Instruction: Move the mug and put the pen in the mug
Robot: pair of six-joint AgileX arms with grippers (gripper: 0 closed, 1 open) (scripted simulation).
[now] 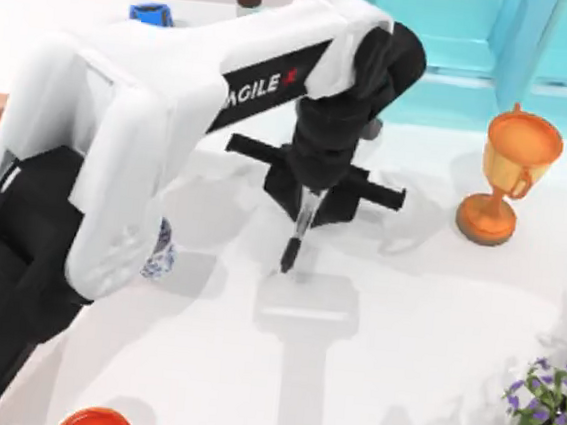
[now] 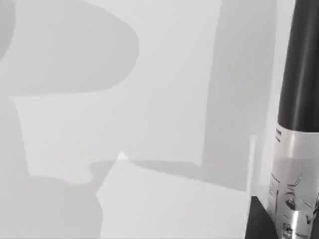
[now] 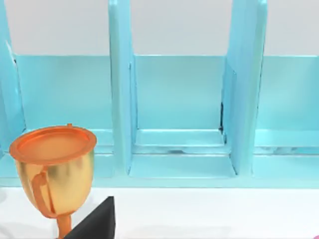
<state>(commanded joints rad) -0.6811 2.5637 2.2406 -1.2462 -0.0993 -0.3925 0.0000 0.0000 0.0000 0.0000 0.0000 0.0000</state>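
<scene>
Our left gripper [image 1: 305, 207] has its fingers pinching the pen [image 1: 300, 232], which hangs tip-down below them over the white table [image 1: 371, 352]. The mug [image 1: 159, 251] sits well off to the fingers' left, mostly hidden under our arm.

Bright, even light falls from above. The left arm [image 1: 173, 111] throws broad, crisp-edged grey shadows across the white counter [image 1: 404, 315], and the trophy [image 1: 514, 169] casts a fainter one. The pen [image 2: 299, 124] carries a pale sheen on its barrel. The turquoise shelf [image 3: 179, 99] looks flat and glare-free.
</scene>
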